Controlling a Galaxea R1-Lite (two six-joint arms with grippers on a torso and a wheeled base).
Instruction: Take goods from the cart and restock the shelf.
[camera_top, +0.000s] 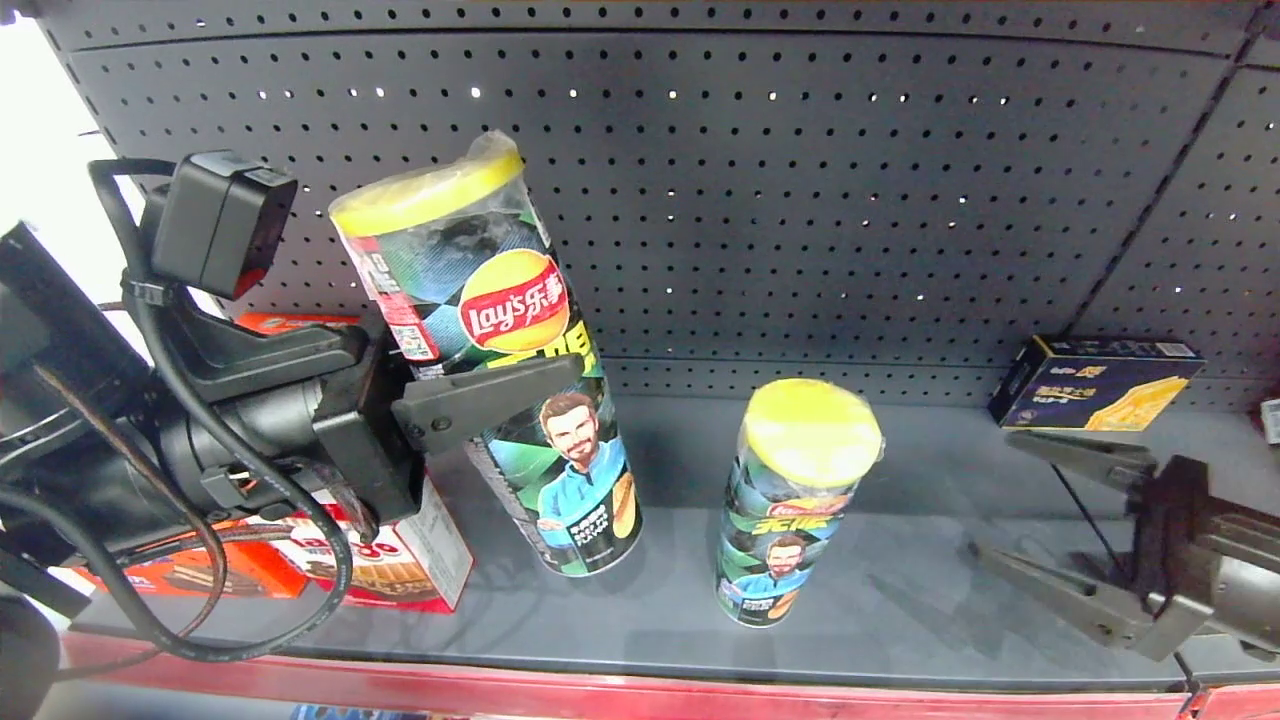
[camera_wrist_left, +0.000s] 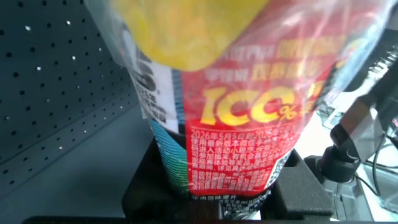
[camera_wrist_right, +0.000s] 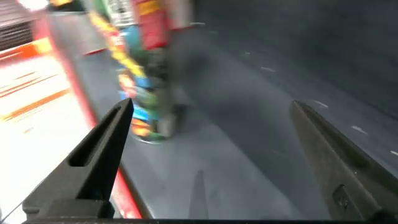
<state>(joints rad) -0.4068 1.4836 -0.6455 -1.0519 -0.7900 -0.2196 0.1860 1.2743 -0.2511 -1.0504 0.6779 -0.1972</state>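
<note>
In the head view, the left hand (camera_top: 500, 395) is clamped round the middle of a tall chip can (camera_top: 500, 300), which leans with its yellow lid toward the left and far side. Its base is low over the shelf (camera_top: 950, 590), though contact cannot be told. A second can (camera_top: 795, 500) stands upright just to its right, and red boxes (camera_top: 410, 565) sit near left. The right hand (camera_top: 995, 495) hangs spread and empty at the right, near a dark box (camera_top: 1095, 385). In the left wrist view, the can's (camera_wrist_left: 236, 124) loose plastic wrap shows above the grip. In the right wrist view, the right hand (camera_wrist_right: 211, 109) gapes toward a blurred can (camera_wrist_right: 146, 81). Letting go at this tilt would likely topple the can, and the wrap may slip.
</note>
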